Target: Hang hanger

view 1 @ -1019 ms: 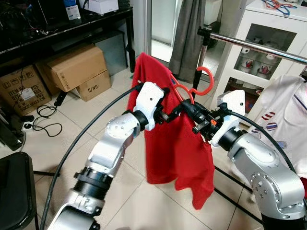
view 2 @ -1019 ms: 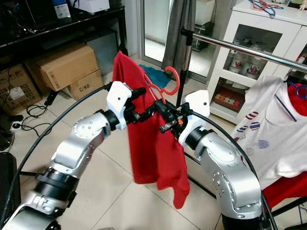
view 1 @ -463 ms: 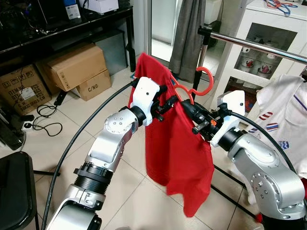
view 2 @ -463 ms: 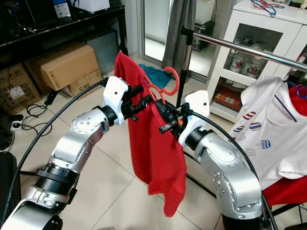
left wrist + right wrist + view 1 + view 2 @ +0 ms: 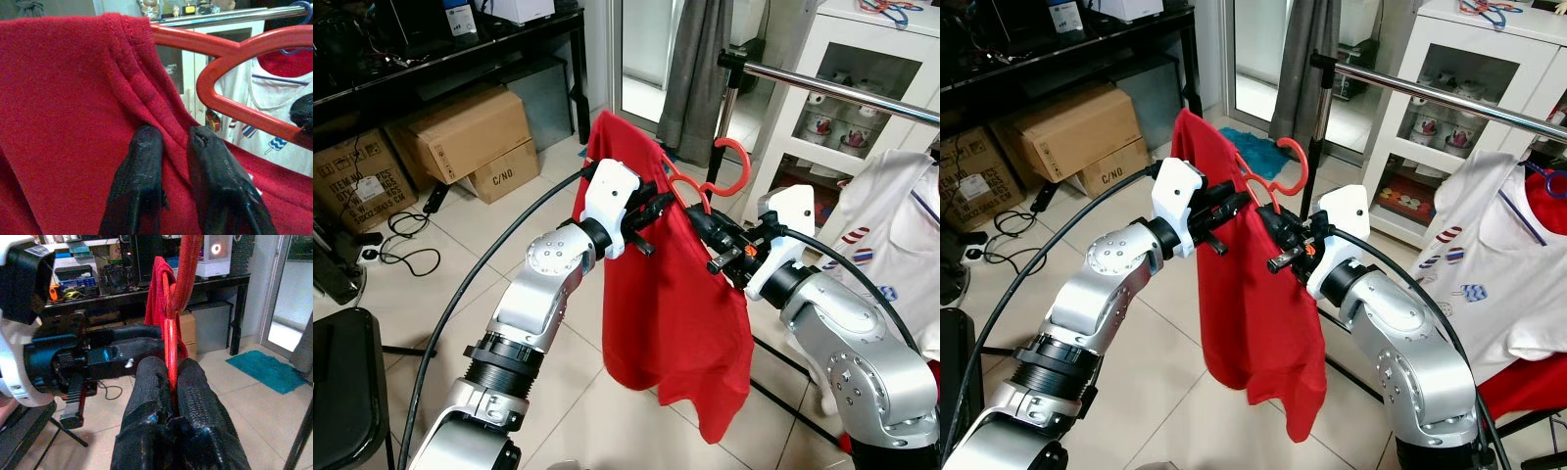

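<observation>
Hanger [image 5: 705, 181], red, shirt-laden: right gripper [image 5: 171, 377] clamps its bar, left gripper [image 5: 171, 142] pinches shirt [image 5: 675, 313]; hook may miss rail [image 5: 842, 88] if cloth drags.

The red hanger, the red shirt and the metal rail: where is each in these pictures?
red hanger [image 5: 736, 149], left eye view, on its hook.
red shirt [image 5: 680, 323], left eye view, on the hanging cloth.
metal rail [image 5: 842, 88], left eye view, on the bare bar.

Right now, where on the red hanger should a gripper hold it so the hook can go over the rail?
Probably the red hanger arm just below the hook, from the robot's side, where the right gripper already clamps it. That leaves the hook free toward the metal rail.
</observation>
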